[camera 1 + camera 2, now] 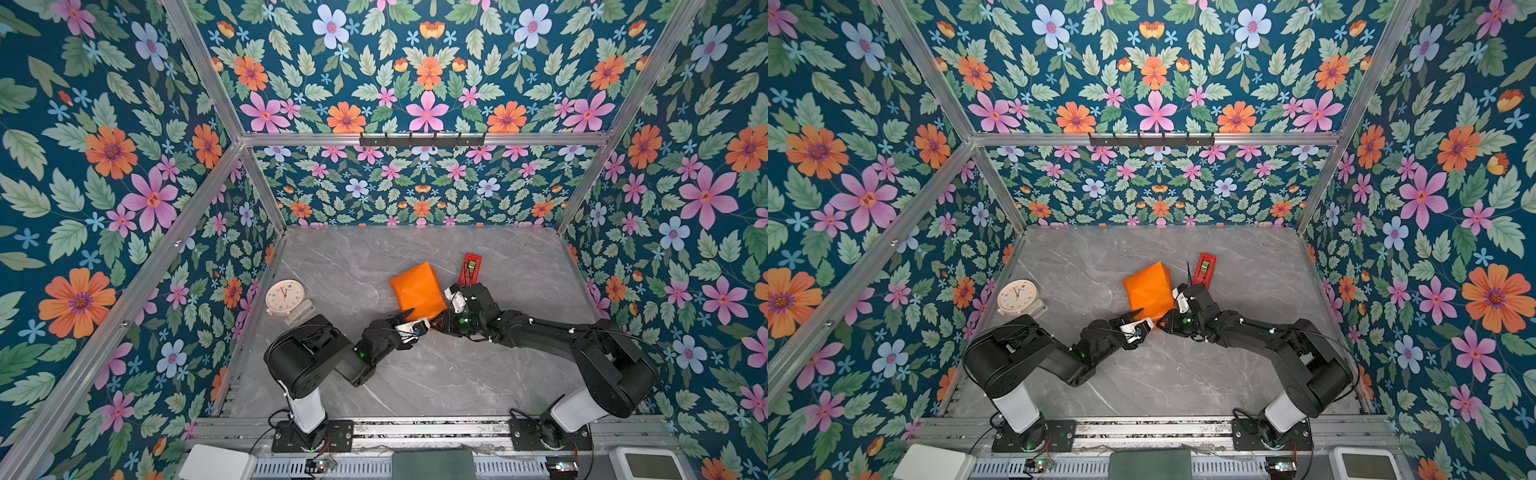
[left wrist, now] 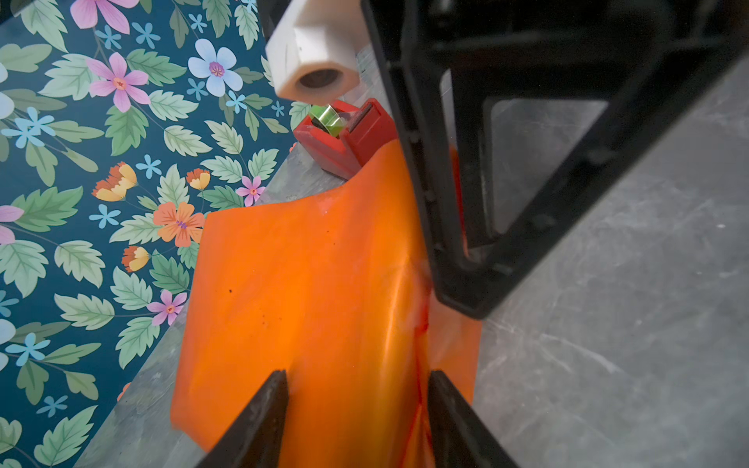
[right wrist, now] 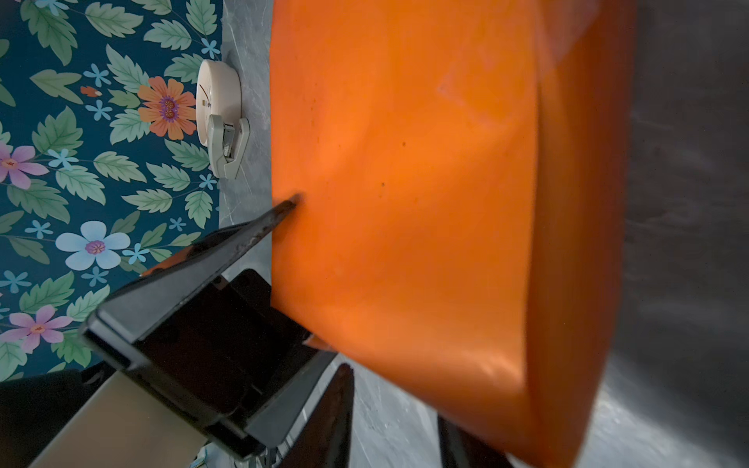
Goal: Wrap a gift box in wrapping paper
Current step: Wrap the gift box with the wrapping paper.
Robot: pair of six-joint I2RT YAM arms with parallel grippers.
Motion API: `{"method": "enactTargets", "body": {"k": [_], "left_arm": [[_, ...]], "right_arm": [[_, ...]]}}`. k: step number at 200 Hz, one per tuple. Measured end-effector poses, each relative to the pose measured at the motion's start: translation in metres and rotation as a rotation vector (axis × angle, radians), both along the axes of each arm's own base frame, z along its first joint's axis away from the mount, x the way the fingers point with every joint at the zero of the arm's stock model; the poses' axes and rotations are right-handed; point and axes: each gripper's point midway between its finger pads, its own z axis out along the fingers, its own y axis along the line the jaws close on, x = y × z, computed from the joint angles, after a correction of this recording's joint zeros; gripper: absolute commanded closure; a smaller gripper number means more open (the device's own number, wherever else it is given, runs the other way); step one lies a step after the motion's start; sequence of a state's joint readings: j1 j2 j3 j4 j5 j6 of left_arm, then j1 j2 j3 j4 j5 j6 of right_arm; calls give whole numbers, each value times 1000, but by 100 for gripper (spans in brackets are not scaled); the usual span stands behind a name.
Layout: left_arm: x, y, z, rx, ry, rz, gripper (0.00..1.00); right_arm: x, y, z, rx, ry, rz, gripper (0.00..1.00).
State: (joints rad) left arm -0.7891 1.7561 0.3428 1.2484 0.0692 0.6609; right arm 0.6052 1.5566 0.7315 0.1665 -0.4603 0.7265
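Note:
The wrapping paper (image 1: 417, 293) (image 1: 1148, 289), glossy orange side out, is folded into a squarish parcel at mid-table. The gift box is hidden inside it. My left gripper (image 1: 415, 318) (image 2: 357, 377) grips the parcel's near edge, with orange paper (image 2: 308, 283) filling the gap between its two fingers. My right gripper (image 1: 436, 323) (image 3: 395, 399) sits at the parcel's near right corner. Its fingers are apart with bare table between them, and the paper (image 3: 405, 182) hangs over one finger. In the right wrist view, one of the left gripper's fingertips (image 3: 283, 210) presses on the paper's face.
A red tape dispenser (image 1: 471, 268) (image 2: 344, 137) stands just beyond the parcel's right side, close to my right wrist. A round cream clock (image 1: 286, 297) (image 3: 217, 101) stands at the table's left edge. Floral walls enclose the grey marble table (image 1: 415, 374).

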Motion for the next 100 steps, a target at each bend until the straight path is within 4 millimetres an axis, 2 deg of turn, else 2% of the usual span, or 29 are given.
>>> {"method": "enactTargets", "body": {"k": [100], "left_arm": [[0, 0, 0, 0, 0, 0, 43]], "right_arm": [[-8, -16, -1, -68, -17, -10, 60]]}}
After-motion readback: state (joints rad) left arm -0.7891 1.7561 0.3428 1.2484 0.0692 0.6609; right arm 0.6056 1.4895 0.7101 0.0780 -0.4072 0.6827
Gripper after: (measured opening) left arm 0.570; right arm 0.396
